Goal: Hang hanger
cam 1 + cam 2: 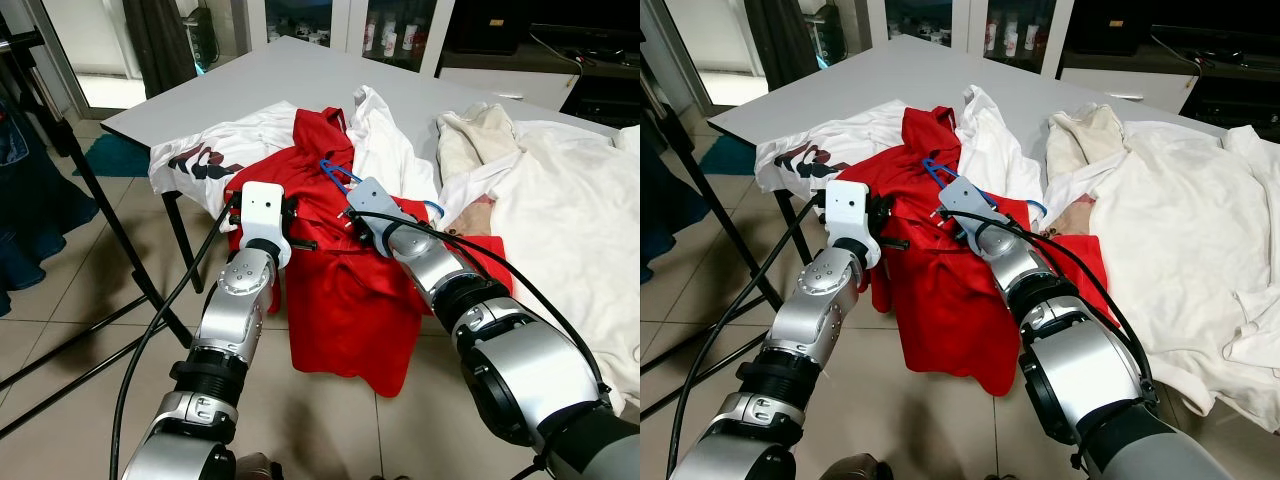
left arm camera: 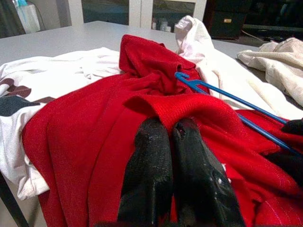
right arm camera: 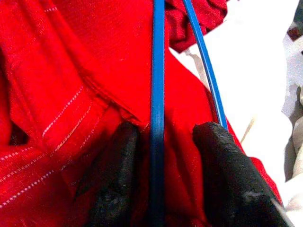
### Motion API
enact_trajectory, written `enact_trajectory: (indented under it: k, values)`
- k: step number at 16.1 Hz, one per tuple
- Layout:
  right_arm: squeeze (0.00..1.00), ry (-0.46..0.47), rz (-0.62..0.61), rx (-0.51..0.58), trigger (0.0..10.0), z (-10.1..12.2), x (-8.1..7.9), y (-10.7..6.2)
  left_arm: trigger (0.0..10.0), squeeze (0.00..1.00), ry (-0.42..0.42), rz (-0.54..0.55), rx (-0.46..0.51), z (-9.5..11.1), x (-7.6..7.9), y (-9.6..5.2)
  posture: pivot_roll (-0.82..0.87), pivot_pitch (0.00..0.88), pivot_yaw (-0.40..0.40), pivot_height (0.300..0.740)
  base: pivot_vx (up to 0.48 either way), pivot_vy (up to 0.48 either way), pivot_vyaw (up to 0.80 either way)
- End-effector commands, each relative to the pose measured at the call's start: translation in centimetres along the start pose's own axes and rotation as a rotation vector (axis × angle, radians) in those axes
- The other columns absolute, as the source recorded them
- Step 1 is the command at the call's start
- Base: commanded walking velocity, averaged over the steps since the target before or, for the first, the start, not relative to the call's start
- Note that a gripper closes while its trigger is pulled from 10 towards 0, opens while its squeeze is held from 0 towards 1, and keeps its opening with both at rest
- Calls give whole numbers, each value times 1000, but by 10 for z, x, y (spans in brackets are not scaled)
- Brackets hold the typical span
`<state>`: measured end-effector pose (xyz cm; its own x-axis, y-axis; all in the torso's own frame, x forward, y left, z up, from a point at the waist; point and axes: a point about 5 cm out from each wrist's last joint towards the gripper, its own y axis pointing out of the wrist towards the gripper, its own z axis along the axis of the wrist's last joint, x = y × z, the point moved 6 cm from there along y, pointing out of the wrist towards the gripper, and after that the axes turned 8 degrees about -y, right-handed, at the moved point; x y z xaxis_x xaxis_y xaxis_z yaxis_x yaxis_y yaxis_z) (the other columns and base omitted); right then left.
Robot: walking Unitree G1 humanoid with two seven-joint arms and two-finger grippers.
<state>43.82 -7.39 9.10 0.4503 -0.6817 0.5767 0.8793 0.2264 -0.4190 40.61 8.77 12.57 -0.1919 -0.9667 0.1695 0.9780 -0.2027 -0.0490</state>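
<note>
A red shirt (image 1: 340,300) lies over the near edge of the grey table (image 1: 250,80), its lower half hanging off. A blue hanger (image 1: 338,174) lies on top of it, with one end and two bars showing near the collar. My left gripper (image 2: 171,127) is shut, its tips pinching a raised fold of the red fabric just left of the hanger (image 2: 222,94). My right gripper (image 3: 165,137) is open on the shirt. One blue hanger bar (image 3: 156,94) runs between its fingers, clear of both.
White garments (image 1: 560,220) cover the table to the right, and a printed white shirt (image 1: 200,155) lies at the left. Black stand legs (image 1: 110,220) cross the tiled floor on the left. Cabinets (image 1: 400,30) stand behind the table.
</note>
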Motion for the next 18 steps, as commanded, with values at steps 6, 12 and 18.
enact_trajectory:
  k: [6, 12, 18]
  values:
    - [0, 163, -68, -49, 0, -20, 20, -3, 10000, 0, 8, -6, 23, 9, 2, 3, 128, 0, -10, 740, 0, 0, 0]
    - [0, 441, -234, -10, 0, -28, 69, -12, 10000, 0, 6, -4, 27, 10, 3, 4, 123, 0, -11, 740, 0, 0, 0]
    - [0, 748, -303, 268, 4000, 5, 114, -25, 10000, 0, 4, -15, 27, 10, 6, 5, 112, 0, -6, 740, 0, 0, 0]
